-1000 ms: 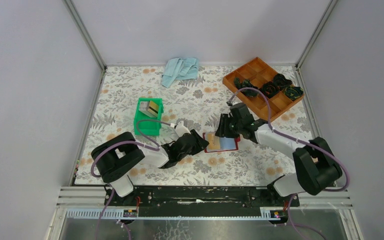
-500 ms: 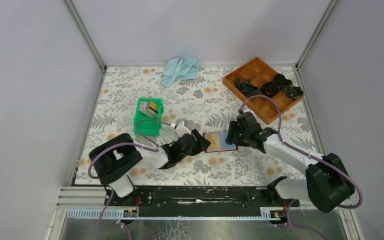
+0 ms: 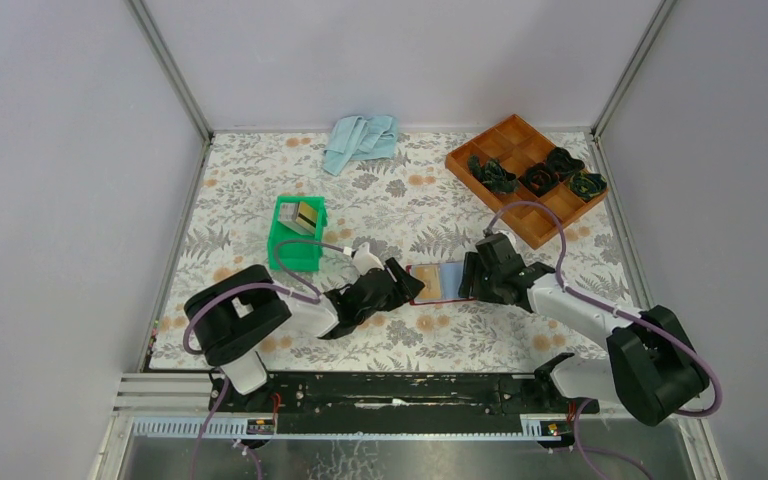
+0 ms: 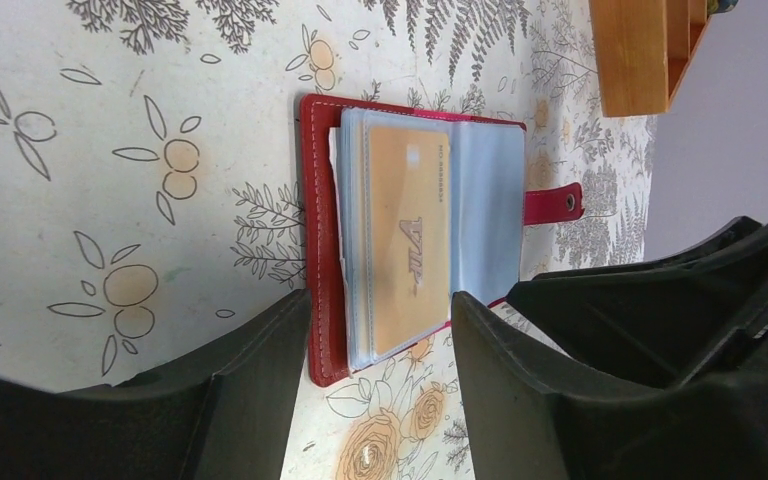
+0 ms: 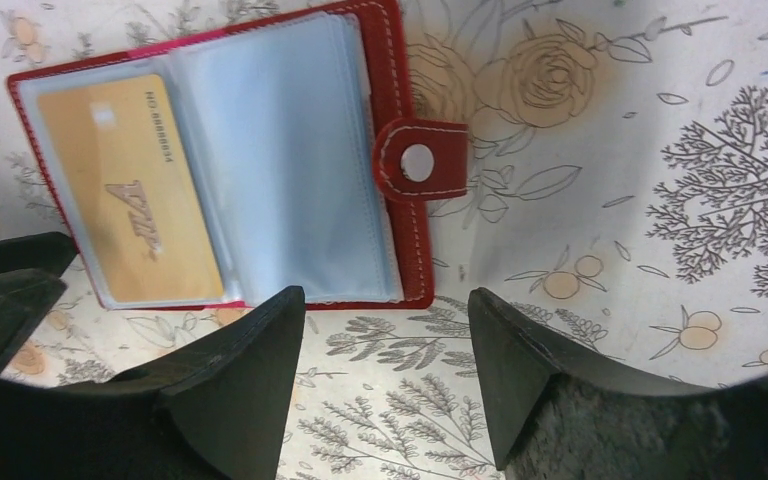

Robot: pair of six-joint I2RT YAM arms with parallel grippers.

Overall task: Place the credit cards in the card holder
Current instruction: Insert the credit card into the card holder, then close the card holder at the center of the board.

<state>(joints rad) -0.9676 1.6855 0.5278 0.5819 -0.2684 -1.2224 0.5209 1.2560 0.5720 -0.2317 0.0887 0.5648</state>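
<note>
Top external: card holder (image 3: pixel 440 283) btwn L gripper (image 3: pixel 403 283), R gripper (image 3: pixel 467 280); both spread, empty.

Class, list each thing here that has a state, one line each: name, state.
Card holder: open, lying flat.
Gold card: inside a sleeve.
Left gripper: open, empty.
Right gripper: open, empty.
Bin: upright, cards inside.
Cloth: crumpled.
Tray: partly filled.

Legible markings: slanted "VIP" on gold card (image 5: pixel 130 195) sleeved in open card holder (image 5: pixel 290 160), plus "NO" w/ digit string along card edge, digits not reliably readable
</note>
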